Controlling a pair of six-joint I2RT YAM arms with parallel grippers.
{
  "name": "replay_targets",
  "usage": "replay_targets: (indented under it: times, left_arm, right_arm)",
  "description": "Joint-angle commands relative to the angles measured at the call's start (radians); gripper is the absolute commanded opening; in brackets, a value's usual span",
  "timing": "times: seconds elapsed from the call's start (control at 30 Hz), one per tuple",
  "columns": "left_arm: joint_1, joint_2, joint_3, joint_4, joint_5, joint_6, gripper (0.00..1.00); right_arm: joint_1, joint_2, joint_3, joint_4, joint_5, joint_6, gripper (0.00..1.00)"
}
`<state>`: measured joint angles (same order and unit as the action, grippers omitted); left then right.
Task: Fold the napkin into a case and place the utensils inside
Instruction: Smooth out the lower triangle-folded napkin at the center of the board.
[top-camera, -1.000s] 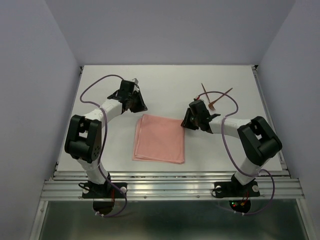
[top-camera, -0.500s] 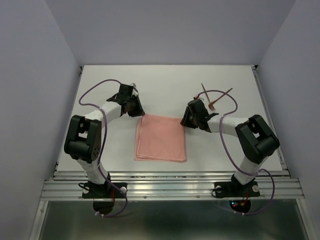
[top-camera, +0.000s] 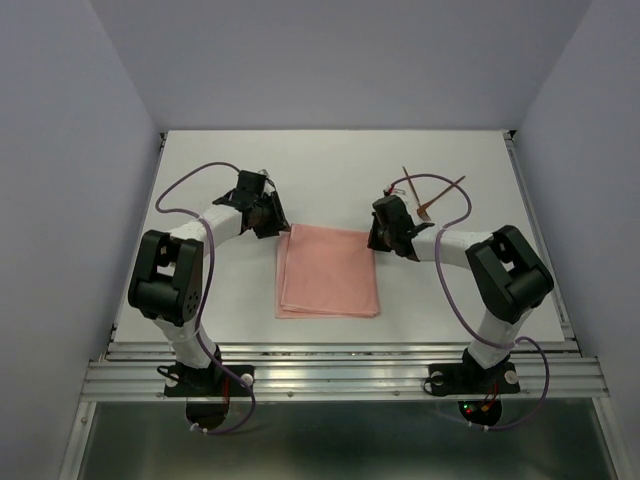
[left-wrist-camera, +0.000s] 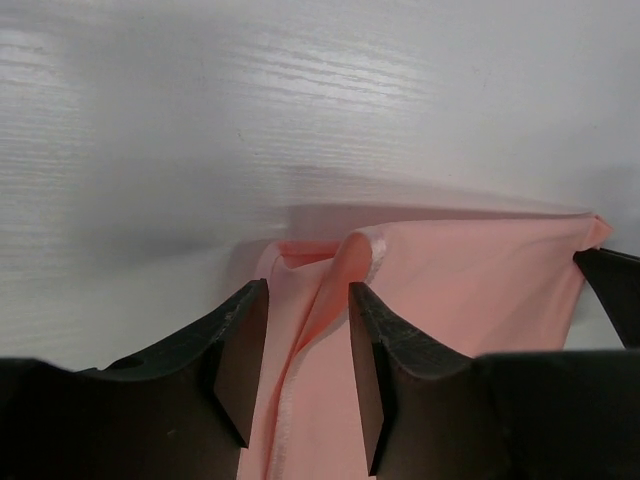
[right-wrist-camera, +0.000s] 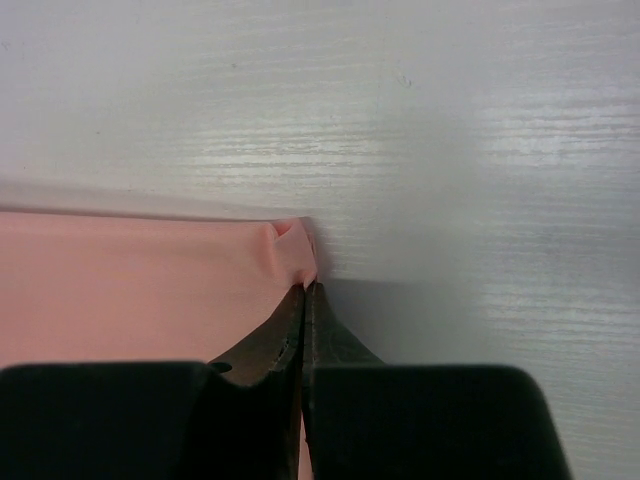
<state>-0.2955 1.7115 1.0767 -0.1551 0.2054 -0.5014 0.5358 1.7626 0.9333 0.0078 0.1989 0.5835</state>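
The napkin (top-camera: 328, 272) lies flat on the bench (top-camera: 330, 160) as a folded rectangle between the two tools, its far corners at their tips and the rest of it running back toward the arm bases. It is thin, soft, slightly glossy cloth, so I judge it light and limp. It will likely slide on the smooth bench and sag or fall open if lifted by one point only, so the two far corners, taken together, look like the sensible holds. The layers need to be caught as one. The right tool (right-wrist-camera: 303, 290) is clenched on the far right corner, where the cloth puckers at its tips. The left tool (left-wrist-camera: 306, 292) is released, its jaws standing apart on either side of a raised ridge of cloth at the far left corner and not yet pinching it. The utensils (top-camera: 428, 208) lie crossed on the bench just beyond the right tool, apart from the napkin and untouched, so folding is the step in hand. Compared with a second ago, the left tool has shifted only a little, staying close by the napkin's corner. The right tool has shifted a little further out along the bench to its own corner. The whole napkin now sits somewhat closer to the right arm's side.
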Motion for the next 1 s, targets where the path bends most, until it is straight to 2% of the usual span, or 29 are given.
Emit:
replay_targets:
  times: [0.0, 0.23, 0.43, 0.57, 0.7, 0.73, 0.83, 0.87, 0.97]
  left_arm:
    - [0.007, -0.044, -0.026, -0.001, -0.046, -0.008, 0.50]
    - [0.007, -0.018, -0.073, 0.031, -0.063, -0.035, 0.48]
    - [0.007, -0.004, -0.098, 0.069, -0.046, -0.057, 0.40]
    - [0.006, 0.020, -0.093, 0.092, -0.024, -0.068, 0.20]
    - [0.006, 0.019, -0.087, 0.100, -0.017, -0.069, 0.07]
    - [0.006, 0.019, -0.087, 0.101, -0.015, -0.071, 0.00]
    - [0.006, 0.016, -0.089, 0.109, -0.012, -0.077, 0.00]
    - [0.006, 0.016, -0.090, 0.109, -0.011, -0.077, 0.00]
    - [0.006, 0.016, -0.098, 0.117, -0.011, -0.083, 0.00]
  right_arm:
    - [-0.008, 0.037, 0.027, -0.031, 0.034, -0.067, 0.01]
    - [-0.008, 0.054, 0.025, -0.019, 0.005, -0.065, 0.01]
    - [-0.008, 0.057, 0.027, -0.016, -0.024, -0.089, 0.01]
    - [-0.008, 0.057, 0.044, 0.014, -0.053, -0.111, 0.02]
    - [-0.008, 0.052, 0.068, 0.011, -0.055, -0.142, 0.07]
    - [-0.008, 0.051, 0.079, 0.008, -0.056, -0.146, 0.15]
    - [-0.008, 0.041, 0.134, -0.060, -0.061, -0.168, 0.46]
    - [-0.008, 0.037, 0.148, -0.069, -0.064, -0.172, 0.51]
    - [0.004, 0.011, 0.202, -0.109, -0.061, -0.163, 0.53]
